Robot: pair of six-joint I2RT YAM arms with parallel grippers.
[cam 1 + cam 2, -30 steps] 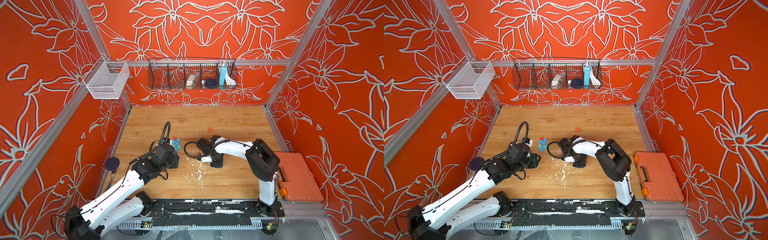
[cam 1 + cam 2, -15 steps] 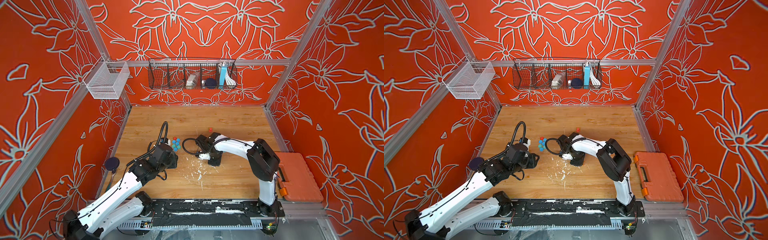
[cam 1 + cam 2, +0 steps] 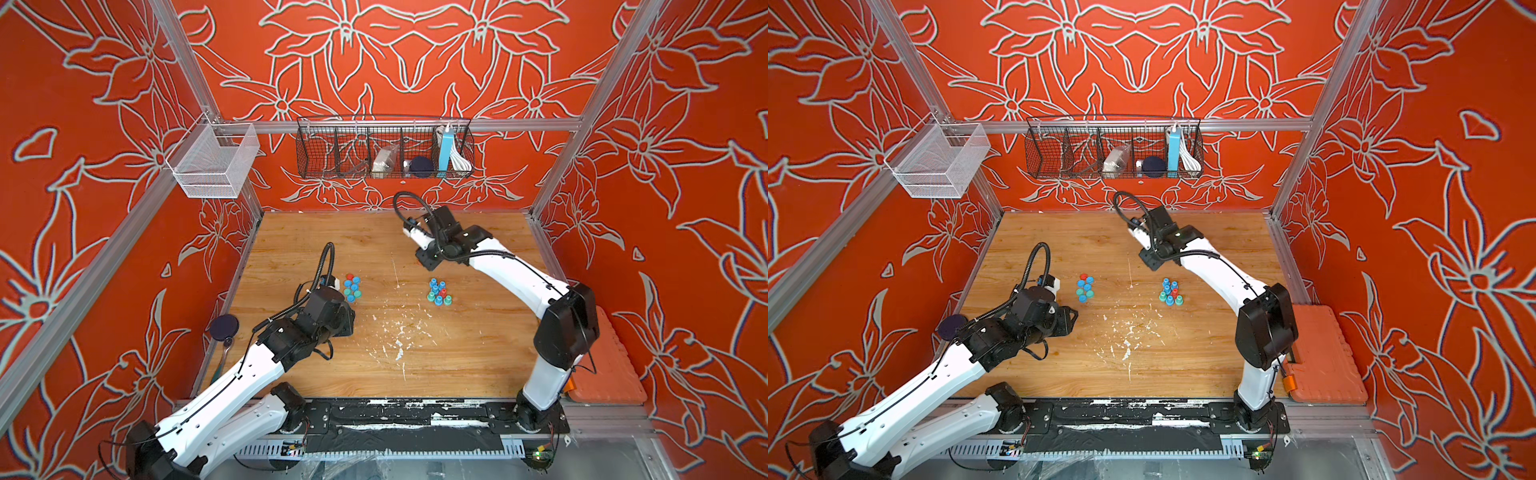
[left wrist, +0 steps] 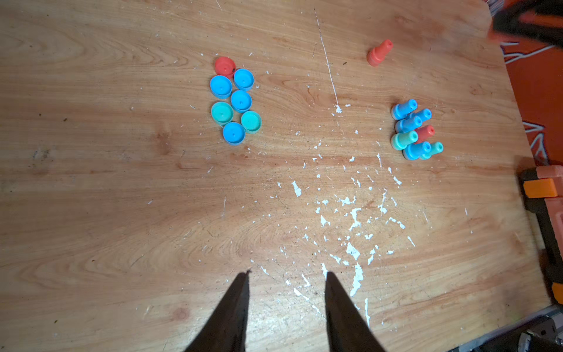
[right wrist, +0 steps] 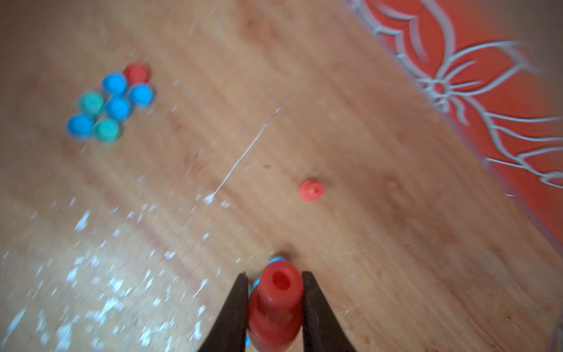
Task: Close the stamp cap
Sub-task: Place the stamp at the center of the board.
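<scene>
Red stamp (image 5: 274, 317) is clamped in the right gripper (image 5: 274, 273); left gripper (image 4: 287, 272) is apart, empty — red cap (image 4: 224, 65) touches blue caps (image 4: 243, 79), grabbing may scatter them.

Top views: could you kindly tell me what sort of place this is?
Probably a robot manipulation test cell: a left arm and right arm mounted at a scuffed wooden table, inside an aluminium frame with orange walls.
</scene>
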